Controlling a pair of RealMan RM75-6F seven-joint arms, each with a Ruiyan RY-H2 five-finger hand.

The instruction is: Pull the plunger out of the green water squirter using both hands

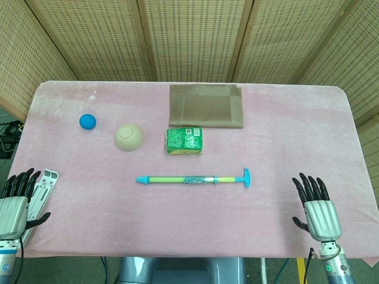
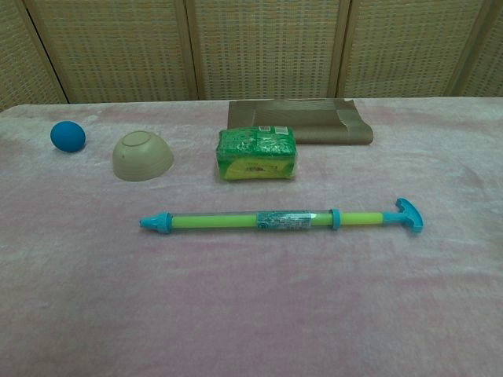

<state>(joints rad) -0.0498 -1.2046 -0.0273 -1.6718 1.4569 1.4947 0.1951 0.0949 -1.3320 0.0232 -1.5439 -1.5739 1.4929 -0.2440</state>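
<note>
Flanking the squirter point(image 1: 192, 179), both hands point(image 1: 13, 208) point(image 1: 317, 207) hover spread-fingered; bowl point(image 1: 129, 137), sponge pack point(image 1: 184, 141) behind.

Squirter point(image 1: 193, 179) mid-table; behind it ball point(image 1: 87, 121), bowl point(image 1: 129, 137), packet point(image 1: 184, 141) left to right; mat point(image 1: 206, 106) rearmost.

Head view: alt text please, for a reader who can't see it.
A green water squirter lies untouched across a pink-covered table, T-handle pointing right. Open left hand and right hand hover at the near corners; blue ball, overturned bowl, green packet behind.
</note>
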